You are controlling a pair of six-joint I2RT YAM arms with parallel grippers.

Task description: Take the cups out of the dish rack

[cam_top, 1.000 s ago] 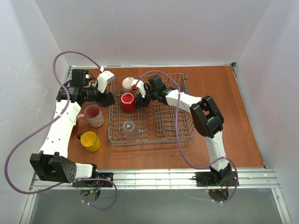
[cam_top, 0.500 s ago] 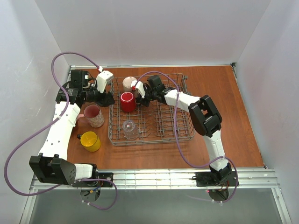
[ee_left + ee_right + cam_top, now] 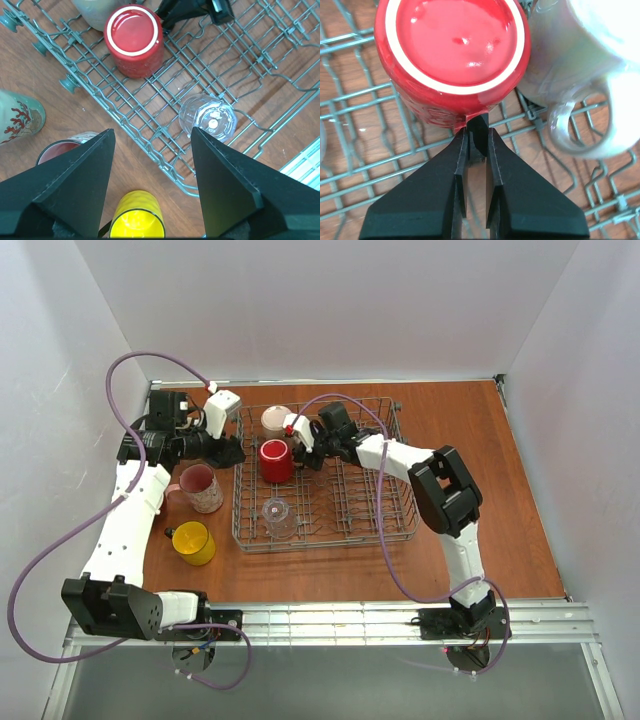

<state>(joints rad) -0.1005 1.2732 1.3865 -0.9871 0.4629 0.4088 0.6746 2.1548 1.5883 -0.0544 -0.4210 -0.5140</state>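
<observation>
While I watch the overhead feed, the dish rack [image 3: 345,505] sits mid-table with three cups in it. The red cup [image 3: 275,460] stands upside down toward 10 o'clock of the rack's centre. The beige cup [image 3: 275,419] is just beside it at 11 o'clock, in the far left corner. The clear glass [image 3: 279,516] rests apart from both at about 8 o'clock, near the front rim.

My right gripper [image 3: 477,131] sits at 3 o'clock of the red cup. On its wrist feed the fingers [image 3: 505,165] are pressed nearly together, pinching the red cup's handle, which I see edge-on between them. The beige cup's handle loops out at about 3 o'clock of those fingertips, untouched.

My left gripper [image 3: 151,131] hovers over the rack's left rim, fingers spread wide with nothing between them.

Outside the rack on the table [image 3: 520,500], the pink cup [image 3: 200,487] stands upright at 9 o'clock. The yellow cup [image 3: 192,542] sits nearer to me at about 8 o'clock. My left wrist feed also shows a pale green cup [image 3: 17,117] with a red coral pattern on the wood beside the rack's left side.
</observation>
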